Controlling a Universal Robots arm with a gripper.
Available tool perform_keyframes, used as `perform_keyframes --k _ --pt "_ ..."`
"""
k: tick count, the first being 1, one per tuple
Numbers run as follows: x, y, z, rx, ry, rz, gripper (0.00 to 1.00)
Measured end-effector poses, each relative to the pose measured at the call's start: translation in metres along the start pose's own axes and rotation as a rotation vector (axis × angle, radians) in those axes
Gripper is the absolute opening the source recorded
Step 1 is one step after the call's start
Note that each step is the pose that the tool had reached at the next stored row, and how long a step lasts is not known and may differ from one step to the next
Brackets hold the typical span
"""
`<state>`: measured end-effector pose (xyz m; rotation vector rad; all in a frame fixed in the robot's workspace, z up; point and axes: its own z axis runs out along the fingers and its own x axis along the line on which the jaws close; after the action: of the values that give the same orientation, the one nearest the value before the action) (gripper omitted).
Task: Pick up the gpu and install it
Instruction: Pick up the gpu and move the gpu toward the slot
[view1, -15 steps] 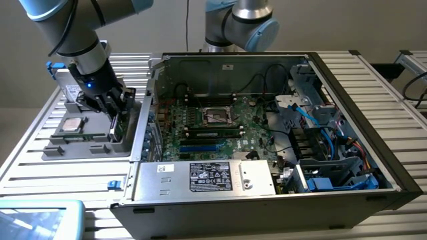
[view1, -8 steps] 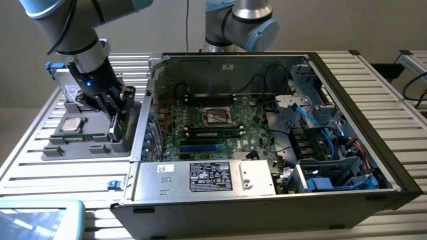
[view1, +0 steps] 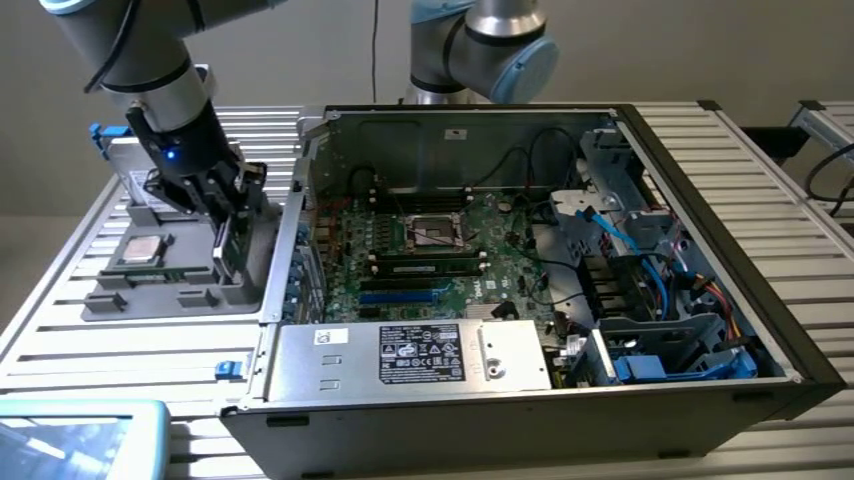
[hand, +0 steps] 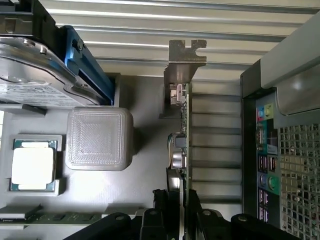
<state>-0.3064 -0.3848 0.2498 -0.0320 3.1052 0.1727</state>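
Well, we found the gripper (view1: 227, 212) low over the grey tray (view1: 174, 296) on the exterior view's left, just beside the open case (view1: 727, 215). Its jaws were roughly half closed and pressed against the two faces of the gpu (view1: 230, 250), which stood on edge in the tray, on the side nearest the case. In the wrist view the gripper (hand: 177, 202) straddled the near end of the card with a finger (hand: 160, 210) on either face. From there the gpu (hand: 182, 145) ran away as a thin green edge to its silver bracket (hand: 186, 60) at the far end. We could not tell whether the card had left its slot in the tray (hand: 145, 125) (its lower edge was hidden from us). A CPU (hand: 32, 166) lay flat in its own pocket, and a square ribbed block (hand: 98, 137) sat between it and the gpu. A drive (hand: 30, 70) rested in a blue carrier (hand: 92, 65) near them, and a memory stick (hand: 55, 218) lay just beside the CPU. Inside the case the motherboard (view1: 414, 250) lay exposed. Tray and case both stood on a slatted table (view1: 120, 350).
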Motion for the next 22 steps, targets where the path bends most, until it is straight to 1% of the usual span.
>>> perform_keyframes --k 13,22 --pt "-0.004 0.0064 -0.0585 0.0000 -0.0004 0.001 0.28" --pt "-0.012 0.0108 -0.0988 0.0004 -0.0010 0.009 0.28"
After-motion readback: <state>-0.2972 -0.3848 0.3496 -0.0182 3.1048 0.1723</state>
